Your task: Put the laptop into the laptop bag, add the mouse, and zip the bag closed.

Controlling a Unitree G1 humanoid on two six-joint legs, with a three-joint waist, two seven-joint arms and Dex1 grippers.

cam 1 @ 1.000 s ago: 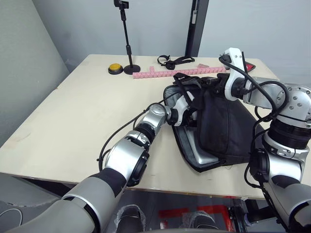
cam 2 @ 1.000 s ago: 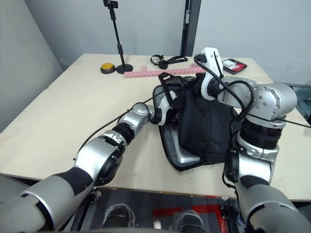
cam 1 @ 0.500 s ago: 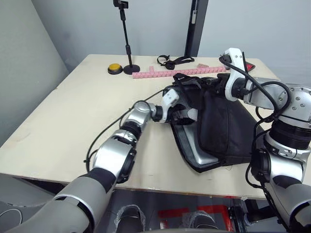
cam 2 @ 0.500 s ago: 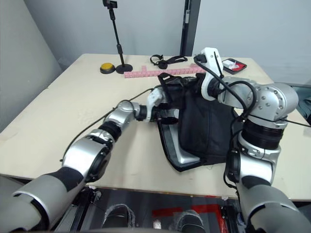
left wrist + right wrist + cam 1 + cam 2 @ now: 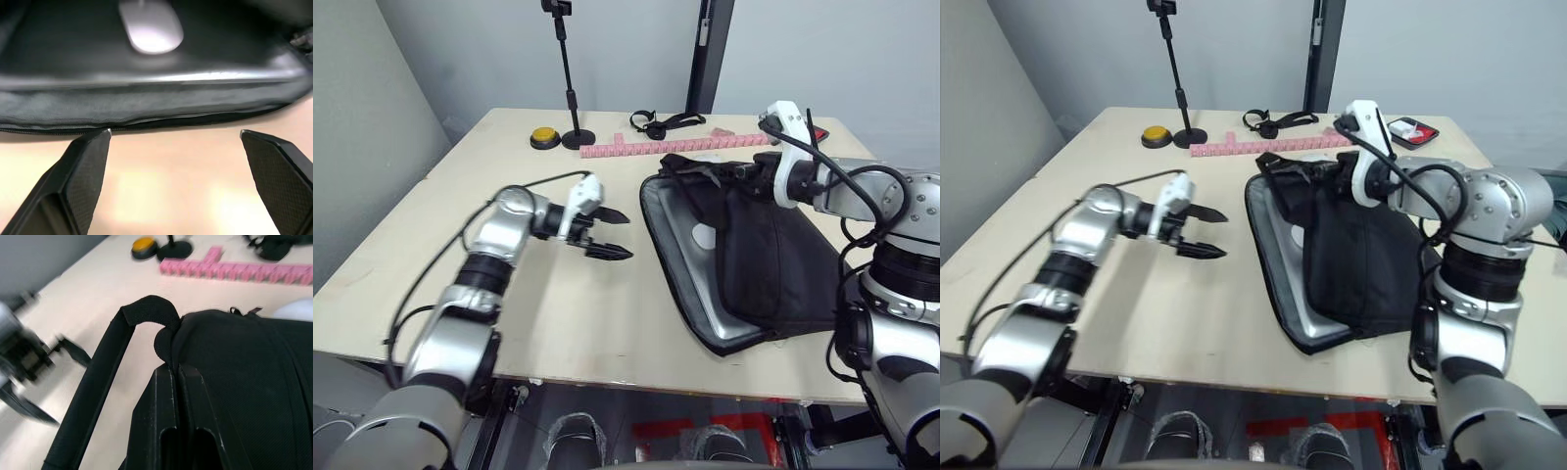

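The black laptop bag (image 5: 773, 264) lies open on the right of the table. The silver laptop (image 5: 710, 318) shows inside its mouth, and the white mouse (image 5: 703, 236) rests on it under the raised flap. My right gripper (image 5: 174, 368) is shut on the flap's fabric beside a strap handle (image 5: 107, 382) and holds it up. Well left of the bag's open edge, my left gripper (image 5: 628, 237) hovers open over bare table with nothing between its fingers. The left wrist view looks across that edge to the mouse (image 5: 150, 32).
At the back of the table stand a black tripod stand (image 5: 570, 88), a yellow button (image 5: 545, 137), a pink strip (image 5: 666, 147) and a black strap (image 5: 661, 122). A small red tray (image 5: 1410, 130) sits at the back right. The bag's near corner reaches close to the table's front edge.
My left gripper has drawn back out of the bag's mouth to the left and stands open. The mouse now lies uncovered inside the bag. The right gripper has kept its hold on the flap.
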